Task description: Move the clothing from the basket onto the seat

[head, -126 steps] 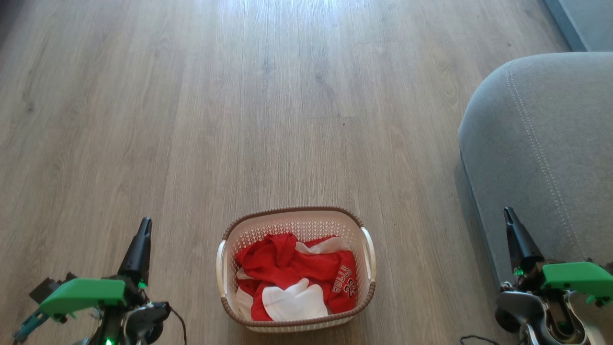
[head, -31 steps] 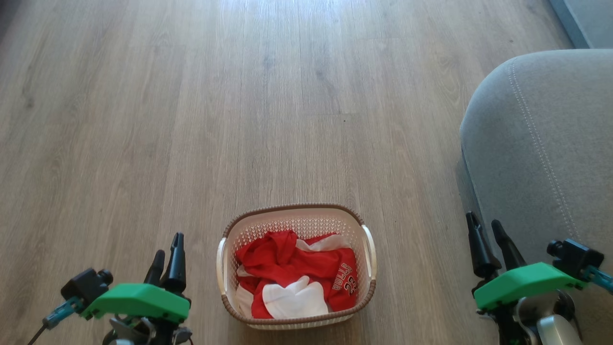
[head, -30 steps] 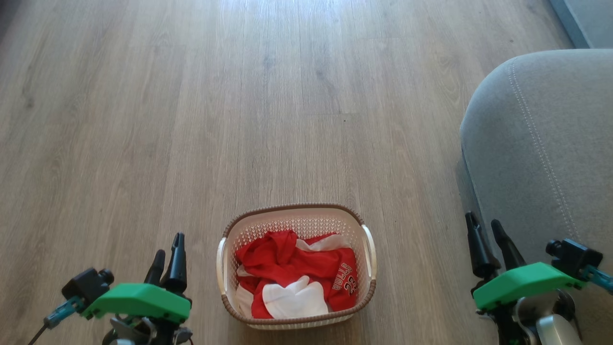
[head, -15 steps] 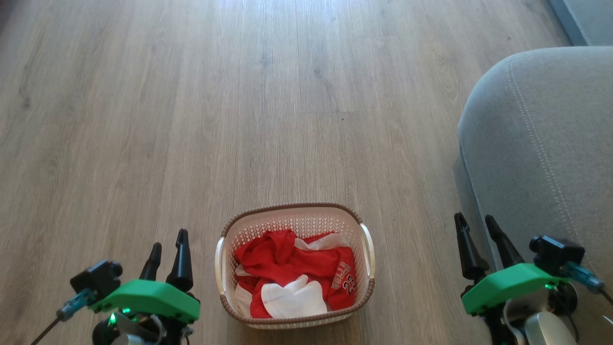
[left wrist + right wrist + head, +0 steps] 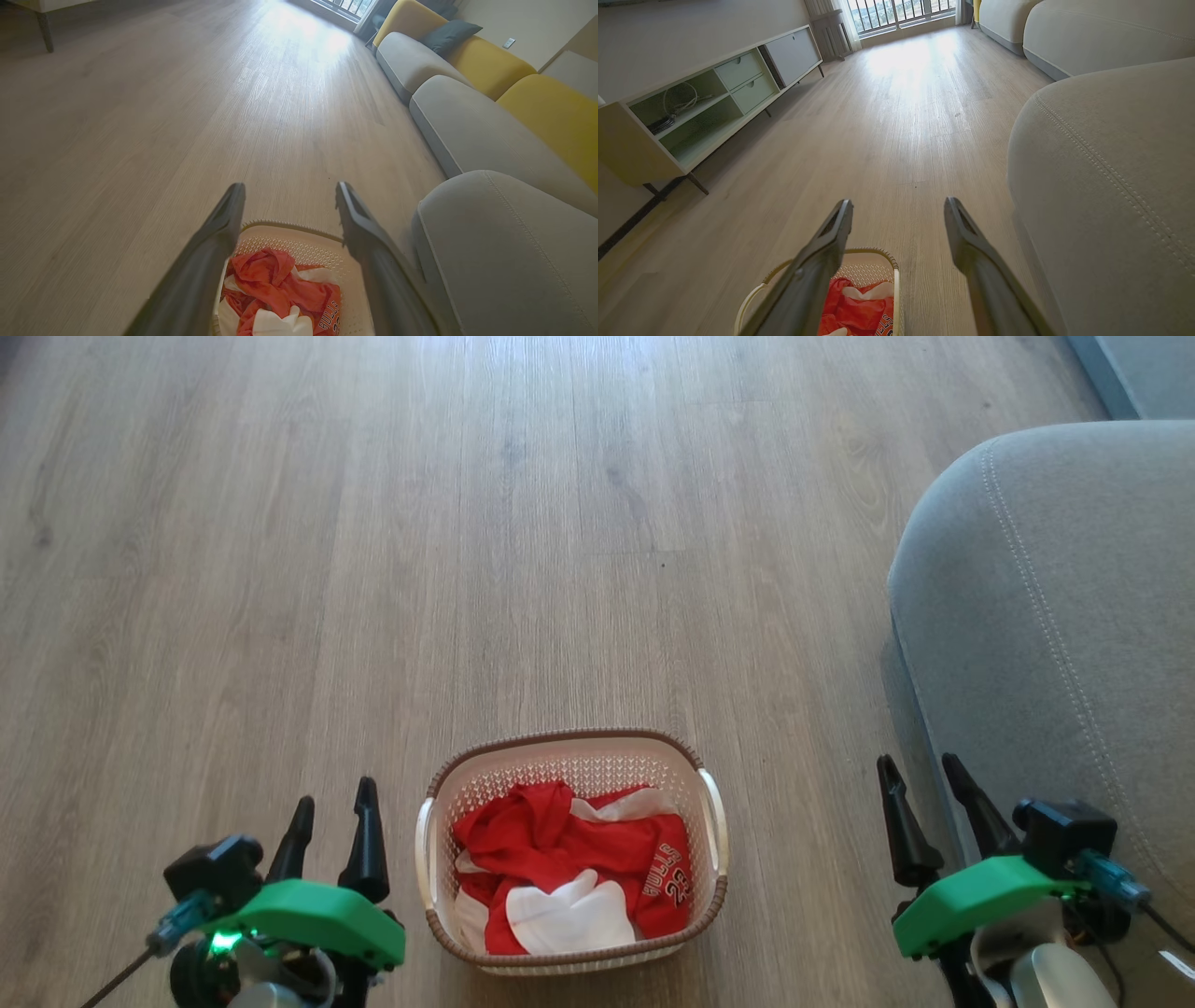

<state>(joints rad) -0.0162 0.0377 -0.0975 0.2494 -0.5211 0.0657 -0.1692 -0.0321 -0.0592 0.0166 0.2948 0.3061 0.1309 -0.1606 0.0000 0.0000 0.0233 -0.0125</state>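
The wooden floor [image 5: 560,523] runs bare on every side of the basket. The seat [image 5: 1074,616], by far the bigger piece, stands to the right of the basket and well apart from it. Its rounded, double-stitched corner is the part nearest the basket.

The basket [image 5: 560,739] sits upright on the floor. All the clothing [image 5: 560,859] lies inside it: a crumpled red jersey with its lettering against the basket's right wall, and a white piece bunched toward its near wall.

The left gripper [image 5: 334,791] hangs just left of the basket, jaws spread wide and holding nothing. The right gripper [image 5: 917,760] is well to the basket's right, between it and the seat, equally wide and empty.

The garments look tangled, so a pinch on one fold could drag a second piece half out and drop it on the floor to the basket's right. The basket looks light. A finger catching its perforated wall or rim, or fabric snagging there, would likely tip or lift it. A shallow grip on a loose fold may slip during the carry.
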